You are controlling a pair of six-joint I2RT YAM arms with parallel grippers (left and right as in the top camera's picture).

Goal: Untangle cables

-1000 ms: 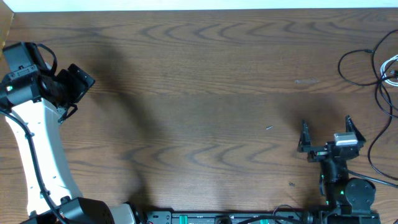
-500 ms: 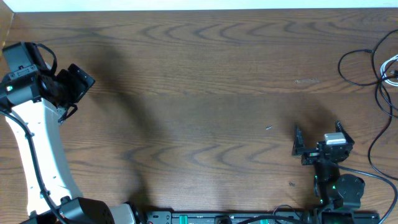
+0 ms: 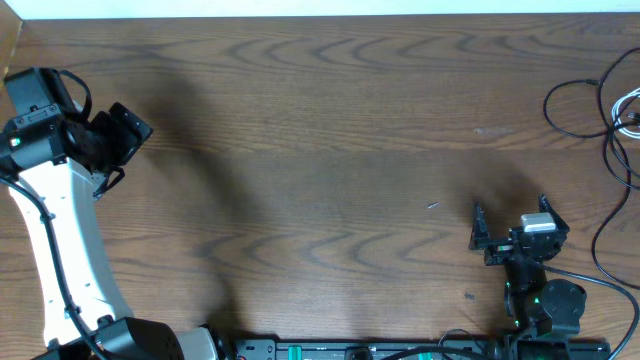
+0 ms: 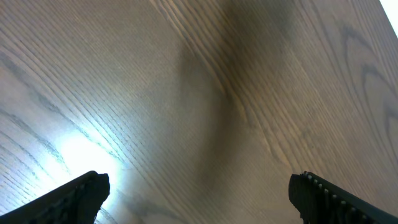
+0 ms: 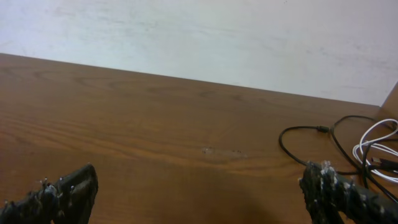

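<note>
Right end effector (image 3: 510,206) has shifted a little leftward and back toward the near edge of the tabletop (image 3: 330,150); left arm unchanged. Both end effectors are released, jaws spread wide with nothing between them: the left end effector (image 4: 198,186) hangs over bare wood at the far left, the right one well above the wood near the front right. The cables (image 3: 610,125) lie in loose black loops with one white cord (image 5: 364,142) at the far right edge, well apart from either end effector, and they seem to overlap, though the frame cuts them off.
</note>
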